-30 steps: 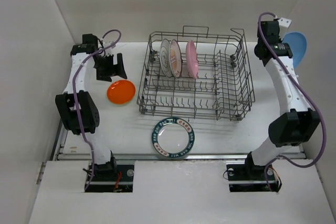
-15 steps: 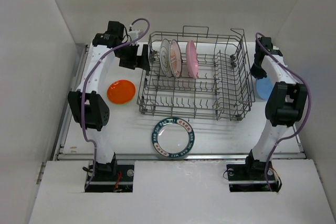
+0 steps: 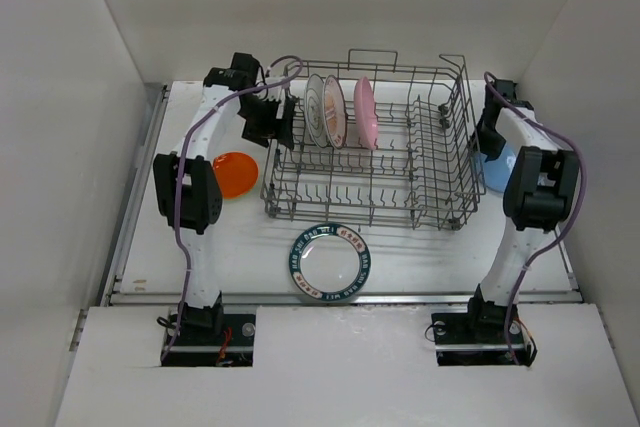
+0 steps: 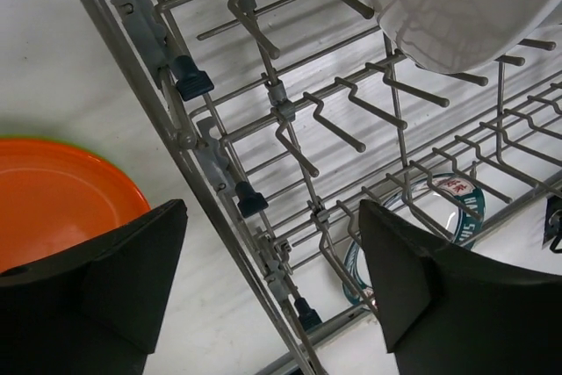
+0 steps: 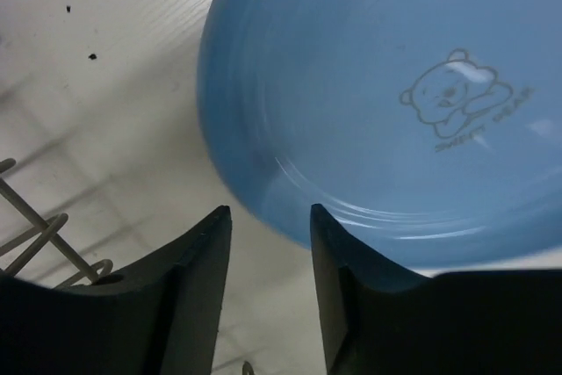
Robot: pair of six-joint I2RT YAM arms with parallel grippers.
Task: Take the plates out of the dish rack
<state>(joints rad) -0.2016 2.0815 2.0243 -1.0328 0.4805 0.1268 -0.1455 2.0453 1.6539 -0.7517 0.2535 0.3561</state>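
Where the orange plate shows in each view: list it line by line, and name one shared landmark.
Top external: the orange plate lies on the table left of the dish rack, partly behind the left arm.
Left wrist: lower left, outside the rack's side rail.
Right wrist: not in it.
Landmark: the dish rack's left wall, just right of the plate in both views.

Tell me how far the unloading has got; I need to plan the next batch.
Done: the orange plate and the teal-rimmed plate lie on the table outside the dish rack. In hand: the right tool, jaws apart, hangs over the blue plate, apparently resting on the table; the open left tool straddles the rack's left wall. Left: two white patterned plates and a pink plate stand in the rack.
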